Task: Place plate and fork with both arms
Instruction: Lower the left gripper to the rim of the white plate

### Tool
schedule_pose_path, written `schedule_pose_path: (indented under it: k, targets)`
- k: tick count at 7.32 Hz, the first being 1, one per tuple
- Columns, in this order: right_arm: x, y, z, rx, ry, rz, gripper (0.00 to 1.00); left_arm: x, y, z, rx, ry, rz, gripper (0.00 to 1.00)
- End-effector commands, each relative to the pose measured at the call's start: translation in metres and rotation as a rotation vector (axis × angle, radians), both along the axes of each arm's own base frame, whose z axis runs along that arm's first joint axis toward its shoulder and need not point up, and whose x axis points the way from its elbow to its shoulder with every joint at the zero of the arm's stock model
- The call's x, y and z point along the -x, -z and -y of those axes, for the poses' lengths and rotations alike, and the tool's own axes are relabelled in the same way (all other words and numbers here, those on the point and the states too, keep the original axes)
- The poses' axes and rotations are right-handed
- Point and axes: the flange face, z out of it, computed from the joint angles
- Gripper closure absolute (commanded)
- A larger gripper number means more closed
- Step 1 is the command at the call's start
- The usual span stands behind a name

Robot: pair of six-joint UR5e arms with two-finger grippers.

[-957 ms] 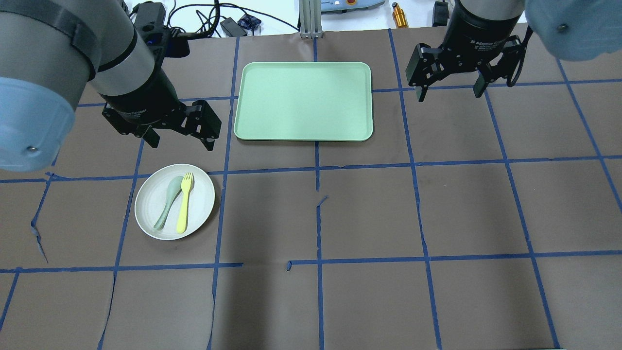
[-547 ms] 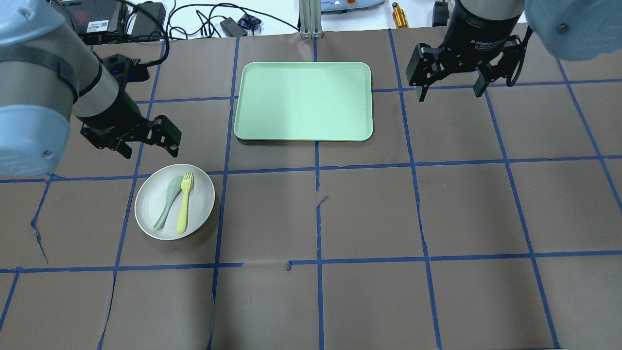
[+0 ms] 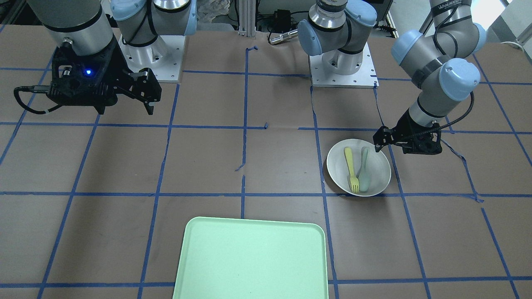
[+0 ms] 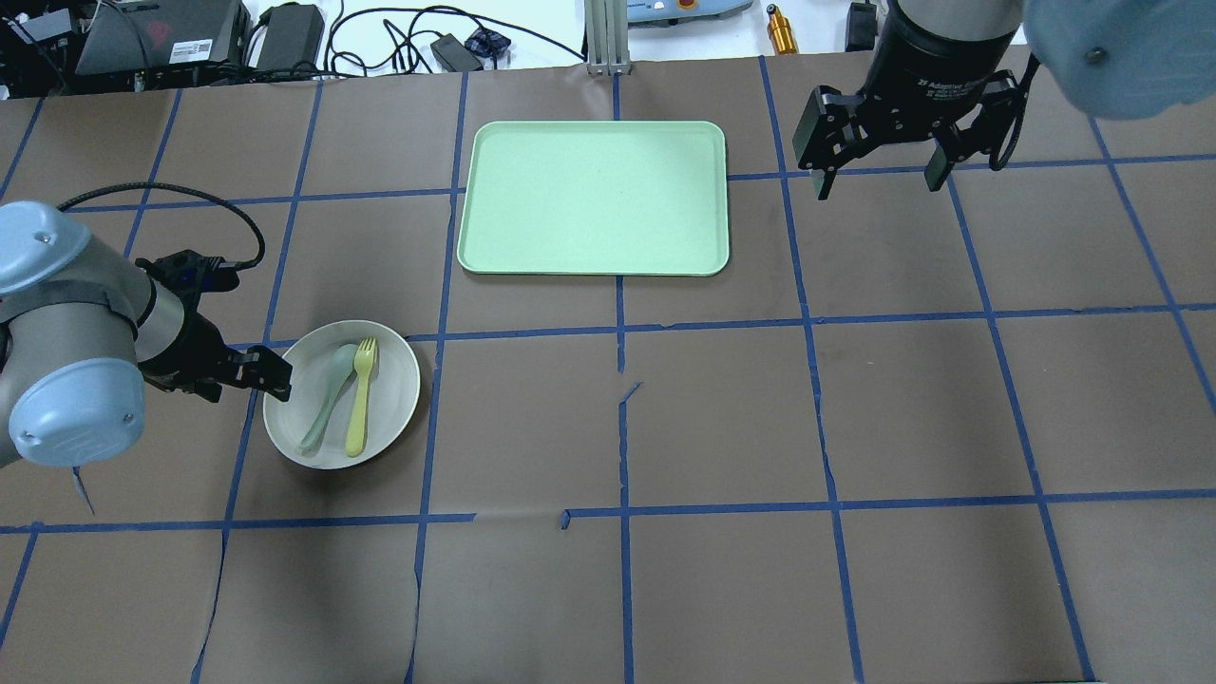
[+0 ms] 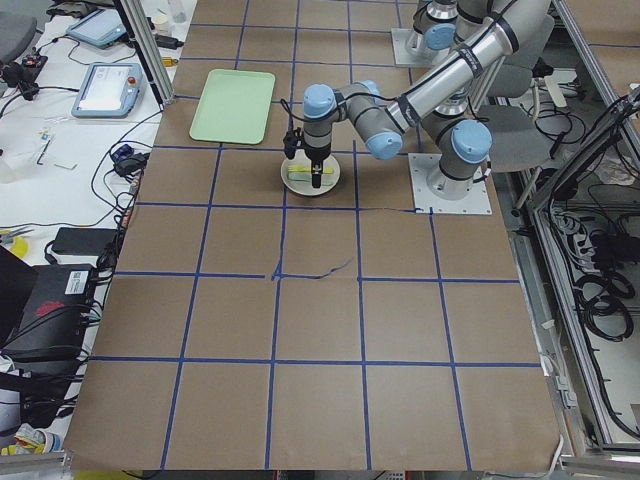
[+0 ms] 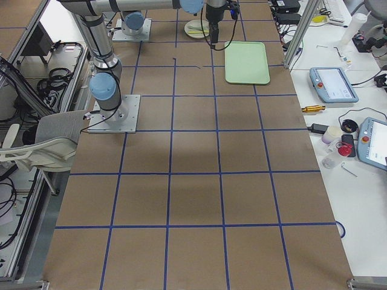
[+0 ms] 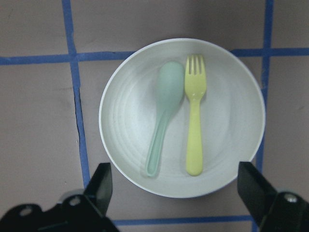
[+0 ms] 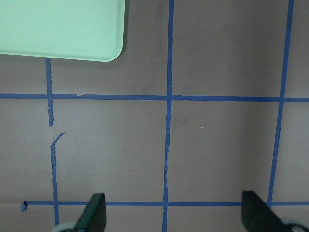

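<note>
as the left tool (image 4: 242,380) hovers open over the outer rim of the plate (image 4: 404,410) on the surface (image 4: 722,408), the fork (image 4: 361,399) lies loose on it beside a spoon (image 4: 328,385); a tilted one-edge lift could spill both. the right tool (image 4: 879,180) hangs released near the tray (image 4: 594,199).

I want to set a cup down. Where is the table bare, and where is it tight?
Bare: the broad stretch between the plate and the table's right end, on the robot's side of the tray; also under the raised right gripper. Crowded: the plate's left rim, where the open left gripper is.
</note>
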Motion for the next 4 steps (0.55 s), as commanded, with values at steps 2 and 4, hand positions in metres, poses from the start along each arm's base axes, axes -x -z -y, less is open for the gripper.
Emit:
schedule_pose_path:
  k: [2, 4]
  targets:
    - [0.0, 0.001, 0.0, -0.001, 0.0, 0.001, 0.0, -0.019, 0.041, 0.01, 0.008, -0.017, -0.001, 0.37]
    - [0.0, 0.001, 0.0, -0.002, 0.0, 0.0, 0.0, -0.018, 0.05, 0.012, 0.001, -0.051, -0.017, 0.75]
